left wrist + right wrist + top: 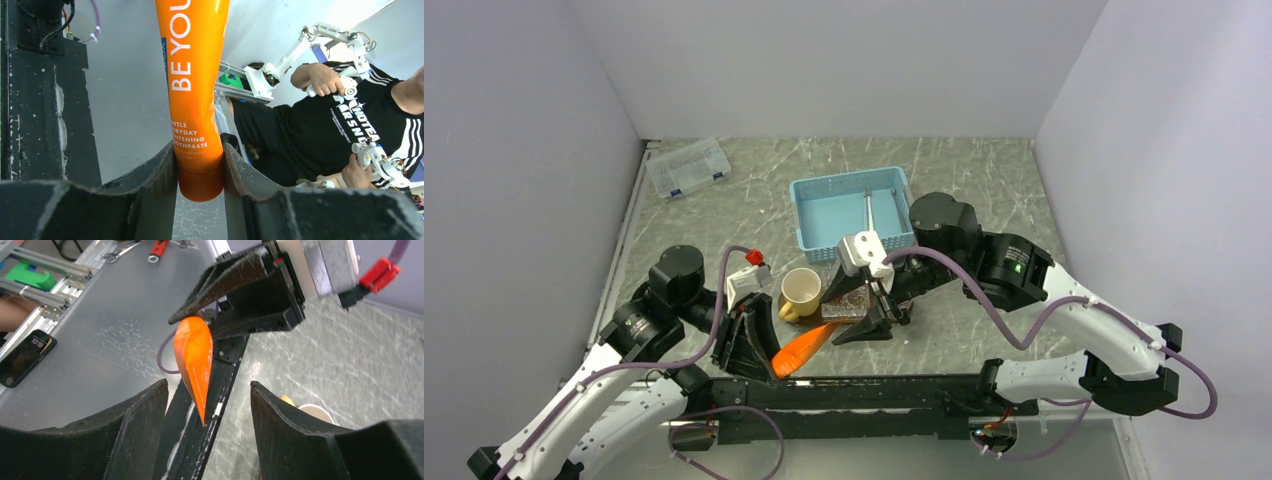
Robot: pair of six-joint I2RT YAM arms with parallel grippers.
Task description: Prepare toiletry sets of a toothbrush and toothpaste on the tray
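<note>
Firmly pinching the orange toothpaste tube (192,75) near its round capped end with the left gripper (199,147), one jaw pressed on each side. Holding the right gripper (209,385) spread apart on nothing, the tube's flat crimped end just ahead of its gap. Showing the white toothbrush (868,210) in the blue basket (802,215) beyond that gripper.

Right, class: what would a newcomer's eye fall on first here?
The orange toothpaste tube, pinched at its cap end by the left gripper near the front middle of the table. Behind it sits a light-blue basket with a white toothbrush lying inside. A cream mug stands between them.
</note>
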